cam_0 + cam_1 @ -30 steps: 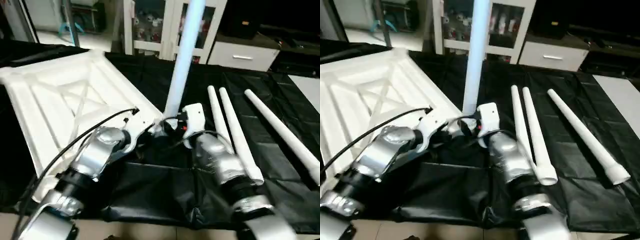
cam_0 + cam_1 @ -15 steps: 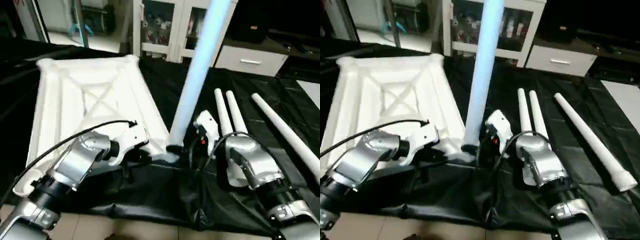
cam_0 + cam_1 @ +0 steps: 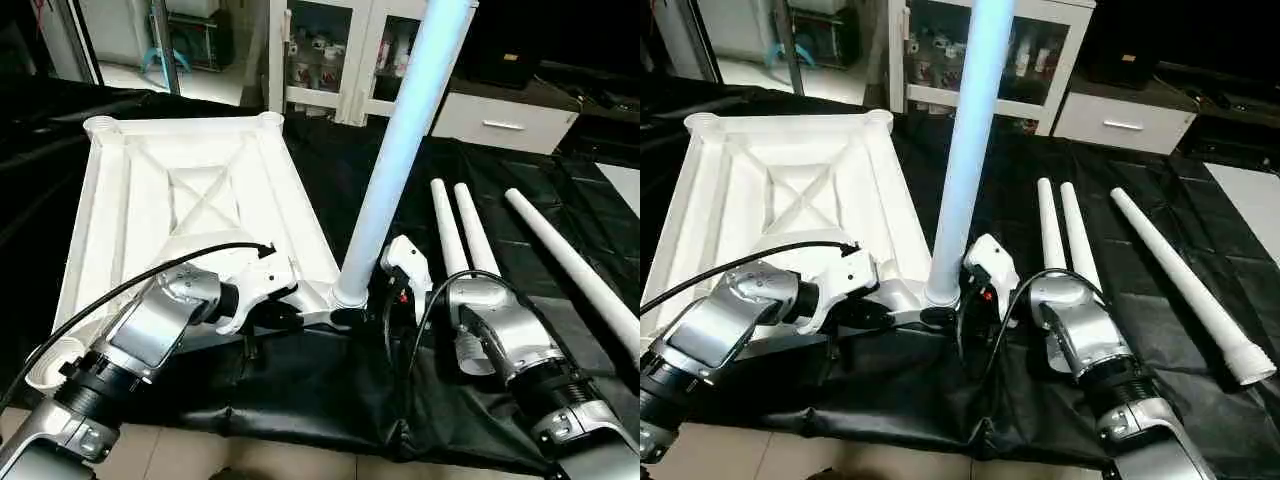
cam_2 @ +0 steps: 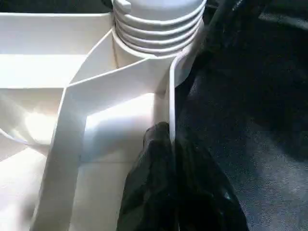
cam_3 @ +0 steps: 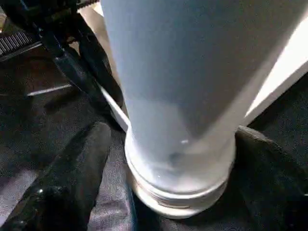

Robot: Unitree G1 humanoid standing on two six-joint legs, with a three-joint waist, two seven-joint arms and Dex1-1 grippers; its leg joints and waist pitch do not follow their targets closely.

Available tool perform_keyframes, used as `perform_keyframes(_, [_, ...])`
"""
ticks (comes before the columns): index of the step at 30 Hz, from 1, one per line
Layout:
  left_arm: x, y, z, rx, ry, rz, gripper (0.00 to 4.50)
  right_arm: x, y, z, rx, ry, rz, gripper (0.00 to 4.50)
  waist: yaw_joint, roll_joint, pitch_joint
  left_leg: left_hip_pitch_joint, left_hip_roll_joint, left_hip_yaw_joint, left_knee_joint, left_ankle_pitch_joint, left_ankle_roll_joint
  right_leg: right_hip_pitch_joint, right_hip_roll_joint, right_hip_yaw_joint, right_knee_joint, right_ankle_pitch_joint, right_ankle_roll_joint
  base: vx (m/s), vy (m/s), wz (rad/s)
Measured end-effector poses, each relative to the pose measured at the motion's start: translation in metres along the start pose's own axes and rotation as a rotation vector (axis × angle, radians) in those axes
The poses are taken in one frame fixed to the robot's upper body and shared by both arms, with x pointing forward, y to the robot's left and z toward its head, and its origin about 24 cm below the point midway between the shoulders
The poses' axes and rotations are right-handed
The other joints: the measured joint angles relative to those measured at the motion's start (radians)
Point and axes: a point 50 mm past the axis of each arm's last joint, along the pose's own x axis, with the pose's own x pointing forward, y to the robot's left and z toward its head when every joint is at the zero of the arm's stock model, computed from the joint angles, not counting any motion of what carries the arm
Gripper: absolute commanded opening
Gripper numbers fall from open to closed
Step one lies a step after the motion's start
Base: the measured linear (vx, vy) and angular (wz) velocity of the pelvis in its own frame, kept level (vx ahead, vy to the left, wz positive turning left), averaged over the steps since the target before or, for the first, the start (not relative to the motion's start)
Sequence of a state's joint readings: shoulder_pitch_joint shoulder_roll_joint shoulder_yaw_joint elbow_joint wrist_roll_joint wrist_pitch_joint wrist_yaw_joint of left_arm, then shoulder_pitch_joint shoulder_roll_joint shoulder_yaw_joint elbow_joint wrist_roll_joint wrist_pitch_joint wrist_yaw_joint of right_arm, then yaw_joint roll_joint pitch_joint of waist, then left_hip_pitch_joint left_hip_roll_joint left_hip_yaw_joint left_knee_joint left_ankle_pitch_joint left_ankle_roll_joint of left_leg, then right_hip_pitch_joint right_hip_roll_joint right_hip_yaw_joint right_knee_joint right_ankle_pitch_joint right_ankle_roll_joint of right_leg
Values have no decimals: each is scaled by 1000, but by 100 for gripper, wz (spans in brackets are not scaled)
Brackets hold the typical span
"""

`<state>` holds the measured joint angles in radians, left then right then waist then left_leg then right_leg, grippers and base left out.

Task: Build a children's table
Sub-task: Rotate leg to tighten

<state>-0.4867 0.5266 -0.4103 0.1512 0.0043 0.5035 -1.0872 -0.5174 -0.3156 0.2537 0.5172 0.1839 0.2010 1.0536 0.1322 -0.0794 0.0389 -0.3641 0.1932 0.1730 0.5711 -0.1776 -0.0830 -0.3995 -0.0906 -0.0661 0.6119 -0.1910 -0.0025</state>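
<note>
The left gripper (image 4: 171, 144) pinches the tabletop (image 3: 190, 200) rim, while the right gripper (image 5: 168, 163) fingers (spread wide) stand around the upright leg (image 3: 395, 165).

A: Is any lettering, label, brand mark, number or sign legible anywhere in the views?

B: None. No readable character appears on any surface.

A: What of the plain white parts?

B: The tabletop (image 3: 200, 200) and the standing leg (image 3: 400, 150) carry no print that can be made out.

A: And the items behind the glass doors of the cabinet (image 3: 330, 50)?

B: They are too small to read, so any marking on them cannot be told.
</note>
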Motion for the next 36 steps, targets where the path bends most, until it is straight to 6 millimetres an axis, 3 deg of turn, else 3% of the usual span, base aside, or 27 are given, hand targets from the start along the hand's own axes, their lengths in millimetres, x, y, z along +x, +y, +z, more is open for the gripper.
perform_keyframes(10, [0, -1, 0, -1, 1, -13, 0, -2, -1, -1, -2, -9, 5, 284, 8, 0, 0, 0, 0, 0, 0, 0, 0, 0, 0, 0, 1, 0, 0, 0, 0, 0])
perform_keyframes(16, [0, -1, -1, -12, 5, -11, 0, 2, -1, -3, 2, -25, -11, 272, 8, -3, -2, 3, 0, 0, 1, 0, 0, 1, 0, 0, 2, 0, 0, 0, 0, 0])
perform_keyframes(20, [12, 7, 1, -83, -14, 108, 0, 22, -8, -8, 85, -80, -221, 269, -19, -4, -3, 17, 0, 1, 1, 0, -1, 13, 0, 1, 2, -2, 4, 0, 0, 0])
perform_keyframes(26, [40, 18, 17, -203, -47, 296, 0, 48, -18, -4, 230, -117, -591, 269, -40, -6, -4, 17, -1, -3, 1, 0, -1, 12, 0, -1, -1, -3, 4, 0, 0, 0])
perform_keyframes(31, [62, 24, 29, -245, -59, 428, 0, 66, -20, 3, 299, -117, -860, 268, -38, 3, -6, 15, -4, -2, 1, 0, -1, 12, -2, 0, -3, -3, 5, 0, 0, 0])
perform_keyframes(36, [71, 24, 37, -231, -74, 461, 0, 72, -19, 4, 336, -173, -971, 268, -28, 5, -6, 11, -4, -2, -1, 0, -1, 11, -3, 1, -4, -3, 6, 0, 0, 0])
